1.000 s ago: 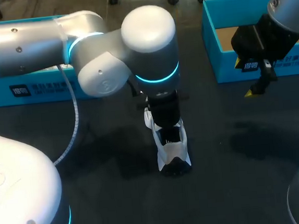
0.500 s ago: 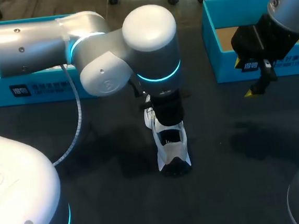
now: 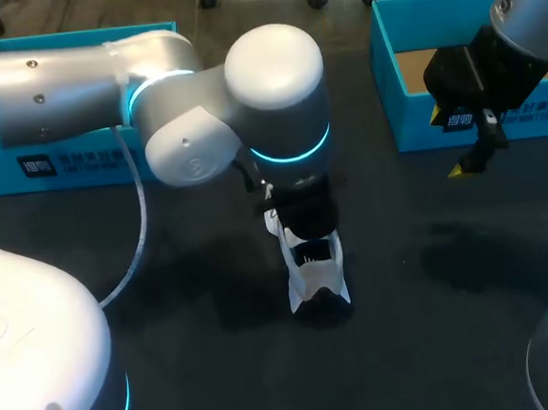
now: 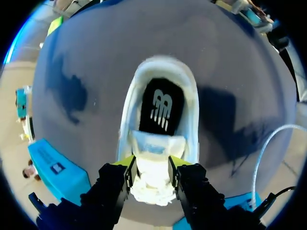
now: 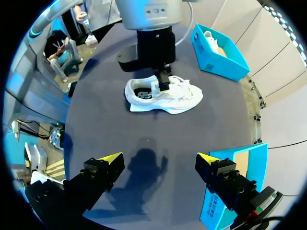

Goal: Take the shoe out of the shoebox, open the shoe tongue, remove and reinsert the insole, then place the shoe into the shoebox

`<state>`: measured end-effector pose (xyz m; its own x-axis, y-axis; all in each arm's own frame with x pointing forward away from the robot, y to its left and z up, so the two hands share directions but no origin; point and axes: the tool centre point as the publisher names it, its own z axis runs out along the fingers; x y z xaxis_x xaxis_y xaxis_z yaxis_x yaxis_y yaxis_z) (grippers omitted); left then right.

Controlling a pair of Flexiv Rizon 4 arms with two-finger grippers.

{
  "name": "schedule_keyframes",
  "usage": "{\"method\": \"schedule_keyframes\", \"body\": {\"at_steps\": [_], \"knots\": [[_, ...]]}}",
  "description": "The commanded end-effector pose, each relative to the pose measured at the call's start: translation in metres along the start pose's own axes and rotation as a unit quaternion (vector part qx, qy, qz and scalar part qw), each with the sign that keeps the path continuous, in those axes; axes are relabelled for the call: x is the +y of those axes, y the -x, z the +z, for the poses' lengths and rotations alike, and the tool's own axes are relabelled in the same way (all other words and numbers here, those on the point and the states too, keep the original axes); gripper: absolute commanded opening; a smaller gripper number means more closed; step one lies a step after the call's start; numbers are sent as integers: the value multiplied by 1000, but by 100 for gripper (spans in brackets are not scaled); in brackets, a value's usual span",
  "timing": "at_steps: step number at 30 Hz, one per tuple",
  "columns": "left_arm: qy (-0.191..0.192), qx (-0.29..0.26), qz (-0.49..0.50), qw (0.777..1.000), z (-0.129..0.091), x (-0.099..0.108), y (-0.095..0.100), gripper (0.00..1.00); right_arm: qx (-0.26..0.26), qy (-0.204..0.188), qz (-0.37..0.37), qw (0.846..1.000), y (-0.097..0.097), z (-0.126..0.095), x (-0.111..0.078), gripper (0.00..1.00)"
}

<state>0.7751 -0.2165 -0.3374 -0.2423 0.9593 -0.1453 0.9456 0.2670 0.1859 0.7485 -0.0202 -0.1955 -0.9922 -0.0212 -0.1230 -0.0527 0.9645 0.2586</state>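
A white shoe stands on the dark table at the middle, its black insole showing inside. My left gripper is down at the shoe's tongue, just in front of the opening. Both of its yellow-tipped fingers press against the sides of the white tongue, so it is shut on the tongue. In the right wrist view the left arm stands over the shoe. My right gripper hangs open and empty above the table, by the near wall of the blue shoebox at the back right.
A second blue box lies at the back left behind my left arm; in the right wrist view this box holds something white. A cable hangs from the left arm. Bare tabletop lies between the shoe and the right gripper.
The left arm shifted slightly and the white tongue now lies further over the shoe's front. The right arm has not moved.
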Motion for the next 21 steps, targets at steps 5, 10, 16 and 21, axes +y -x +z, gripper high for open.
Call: {"method": "schedule_keyframes", "body": {"at_steps": [5, 10, 16, 21], "knots": [[-26, 0, -139, 990, -30, -2, -12, 100, 0, -1, 0, 1000, 0, 1, 0, 100], [-33, -7, -171, 985, -42, -6, -18, 100, 0, -1, 0, 1000, 0, 1, 0, 100], [-33, -7, -171, 985, -42, -6, -18, 100, 0, -1, 0, 1000, 0, 1, 0, 100], [-33, -7, -171, 985, -42, -6, -18, 100, 0, -1, 0, 1000, 0, 1, 0, 100]]}}
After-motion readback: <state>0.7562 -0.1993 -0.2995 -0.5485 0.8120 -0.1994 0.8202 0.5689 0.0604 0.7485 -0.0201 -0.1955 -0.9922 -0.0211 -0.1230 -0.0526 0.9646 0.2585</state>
